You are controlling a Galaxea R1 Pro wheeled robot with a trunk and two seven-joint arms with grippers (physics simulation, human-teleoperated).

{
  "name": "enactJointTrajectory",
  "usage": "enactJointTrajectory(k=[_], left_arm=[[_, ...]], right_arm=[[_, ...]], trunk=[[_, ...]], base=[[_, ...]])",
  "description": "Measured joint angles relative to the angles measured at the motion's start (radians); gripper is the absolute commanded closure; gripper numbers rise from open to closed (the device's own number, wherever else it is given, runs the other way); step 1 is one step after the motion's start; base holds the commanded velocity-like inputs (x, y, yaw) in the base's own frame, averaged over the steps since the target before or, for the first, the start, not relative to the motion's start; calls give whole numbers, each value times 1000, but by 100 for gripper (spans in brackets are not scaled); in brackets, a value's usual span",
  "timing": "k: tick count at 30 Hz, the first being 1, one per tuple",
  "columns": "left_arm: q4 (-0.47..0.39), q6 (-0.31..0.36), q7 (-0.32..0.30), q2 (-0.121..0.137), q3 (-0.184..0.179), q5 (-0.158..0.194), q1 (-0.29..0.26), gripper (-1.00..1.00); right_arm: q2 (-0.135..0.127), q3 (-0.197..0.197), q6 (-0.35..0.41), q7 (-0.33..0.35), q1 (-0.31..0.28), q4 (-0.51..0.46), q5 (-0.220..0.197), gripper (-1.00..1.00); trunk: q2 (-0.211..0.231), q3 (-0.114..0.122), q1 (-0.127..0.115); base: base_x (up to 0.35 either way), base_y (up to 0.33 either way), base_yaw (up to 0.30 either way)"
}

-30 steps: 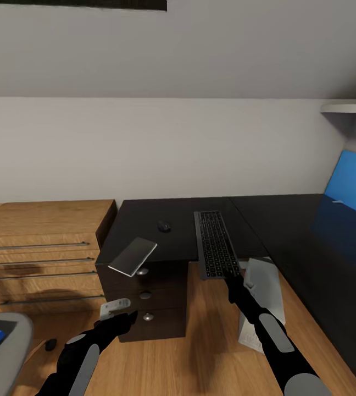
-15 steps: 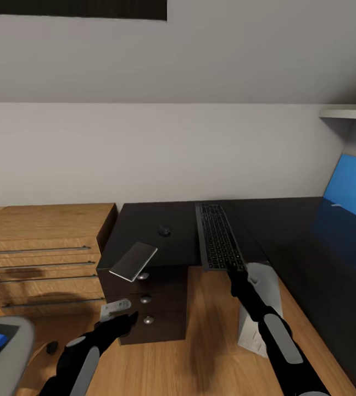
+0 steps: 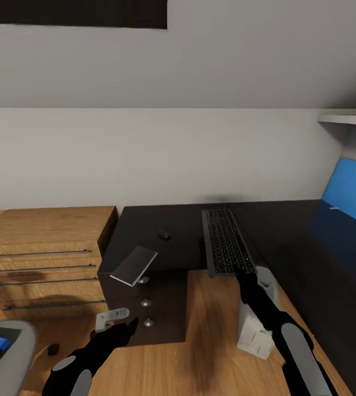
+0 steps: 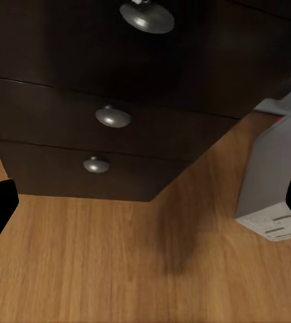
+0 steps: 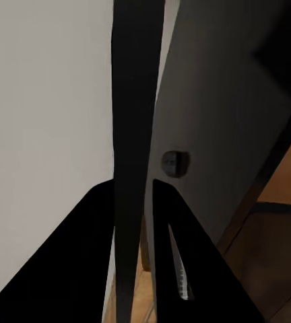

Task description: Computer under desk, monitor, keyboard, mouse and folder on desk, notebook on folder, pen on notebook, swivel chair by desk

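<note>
Right wrist view has the right pincer (image 5: pixel 133 202) pinching the near end of the slim black keyboard (image 3: pixel 226 241), held lengthwise above the glossy black L-shaped desk (image 3: pixel 145 225), probably to lay it flat; the small black mouse (image 3: pixel 165 235) sits just beside. Left pincer (image 3: pixel 117 324) hangs spread before the drawer knobs (image 4: pixel 112 116)
</note>
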Motion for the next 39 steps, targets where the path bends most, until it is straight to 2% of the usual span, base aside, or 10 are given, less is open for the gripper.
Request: enactJointTrajectory(k=[17,24,31,39], left_arm=[[-2,2,-1,0,1,1,1,-100],[0,5,0,2,4,5,1,-100],[18,4,-1,3,3,2,1,-100],[21,6,-1,2,1,1,1,-100]], right_arm=[[-6,0,9,-11,15,-26,7,100],[-6,-1,5,-10,15,-24,9,100],[-6,0,4,-9,15,-22,12,100],[-7,-1,4,-9,15,-22,12,100]], trunk=[[119,53,-65],[119,53,-65],[119,53,-65],[119,53,-65]], base=[[-313,69,0],[-193,124,-67],[-15,27,-242],[-1,250,-262]])
